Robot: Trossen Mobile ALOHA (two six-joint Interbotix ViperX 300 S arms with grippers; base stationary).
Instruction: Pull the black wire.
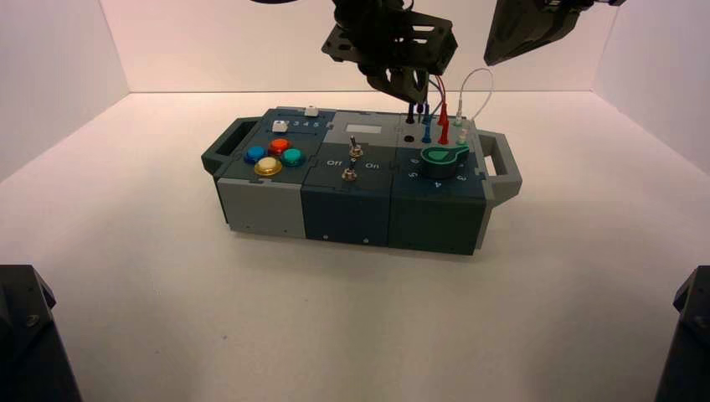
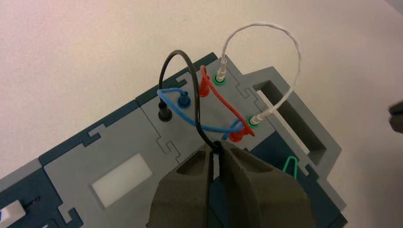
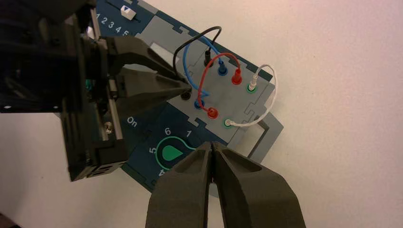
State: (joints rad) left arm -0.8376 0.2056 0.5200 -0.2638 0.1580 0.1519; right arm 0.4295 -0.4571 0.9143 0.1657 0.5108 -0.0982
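The black wire [image 2: 177, 51] arches above the grey socket panel [image 2: 123, 142] at the box's far right. One of its plugs [image 2: 165, 114] stands in a socket. My left gripper [image 2: 216, 148] is shut on the other black plug, whose lower end pokes out below the fingers. In the high view the left gripper [image 1: 409, 90] hangs over the panel, just above a dark socket [image 1: 409, 136]. From the right wrist I see its fingertips [image 3: 183, 88] right over that socket. My right gripper [image 3: 211, 146] is shut on nothing and hovers high to the right of the green knob [image 3: 170, 153].
Blue [image 2: 178, 107], red [image 2: 223, 102] and white [image 2: 266, 27] wires loop close around the black one. The box [image 1: 259, 209] also carries coloured buttons [image 1: 268, 166], two toggle switches [image 1: 355, 151], a slider and side handles [image 1: 502, 167]. White walls enclose the table.
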